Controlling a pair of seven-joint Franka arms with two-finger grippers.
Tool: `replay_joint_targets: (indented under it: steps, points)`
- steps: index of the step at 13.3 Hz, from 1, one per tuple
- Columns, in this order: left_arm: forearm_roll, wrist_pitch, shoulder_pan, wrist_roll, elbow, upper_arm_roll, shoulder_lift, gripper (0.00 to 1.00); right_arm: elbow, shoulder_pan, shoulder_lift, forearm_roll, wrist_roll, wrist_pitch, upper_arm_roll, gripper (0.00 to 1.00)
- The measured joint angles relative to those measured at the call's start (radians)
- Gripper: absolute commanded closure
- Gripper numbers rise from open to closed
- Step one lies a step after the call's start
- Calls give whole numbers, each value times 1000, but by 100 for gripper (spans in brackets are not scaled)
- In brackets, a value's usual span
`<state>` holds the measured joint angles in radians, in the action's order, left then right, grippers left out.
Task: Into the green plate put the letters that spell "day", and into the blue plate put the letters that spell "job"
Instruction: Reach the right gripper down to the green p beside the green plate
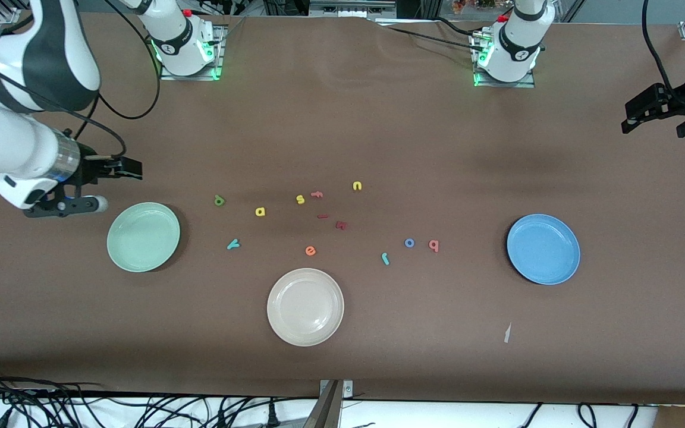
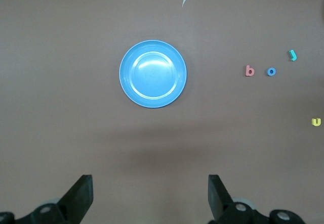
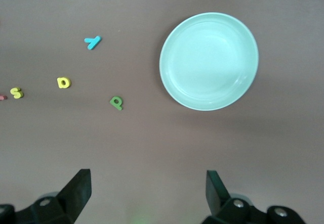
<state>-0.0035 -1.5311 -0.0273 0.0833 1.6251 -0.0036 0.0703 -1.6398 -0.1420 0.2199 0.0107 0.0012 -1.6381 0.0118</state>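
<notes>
Since no letter is picked yet, the left gripper (image 2: 150, 196) and right gripper (image 3: 148, 193) hang open over bare table (each near its own plate): the blue plate (image 1: 543, 249) and green plate (image 1: 143, 236) lie empty, with d (image 1: 219, 201), a (image 1: 260, 211), y (image 1: 233, 244) beside the green plate and j (image 1: 385, 258), o (image 1: 409, 242), b (image 1: 434, 245) toward the blue one.

The right wrist view looks down on the brown table (image 3: 162, 148); the right gripper (image 3: 147, 193) shows as two dark fingers (image 3: 76, 188) standing wide apart with nothing between them, hanging over bare table. The green plate (image 3: 208, 61), round and pale mint, lies with nothing in it; the olive-green d (image 3: 117, 102) lies near the plate, apart from its rim; the yellow a (image 3: 63, 83) lies a little farther from the plate than the d; the teal y (image 3: 92, 42) lies apart from both; the yellow s (image 3: 16, 92) lies beside the a, away from the plate; a small pink letter (image 3: 2, 98) is cut off by the frame's edge, just beside the s.
</notes>
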Motion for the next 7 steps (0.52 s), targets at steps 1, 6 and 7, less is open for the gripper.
replay_joint_targets:
  steps: [1, 6, 7]
  points:
    - [0, 0, 0, 0, 0, 0, 0, 0, -8, -12, 7, 0, 0, -18, 0, 0]
    - [0, 1, 0, 0, -1, 0, -1, 0, -155, -56, 26, 0, 0, -220, -3, 0]
    - [0, 1, 0, 0, -1, 0, -1, 0, -188, -62, 29, 0, 0, -253, -3, 0]
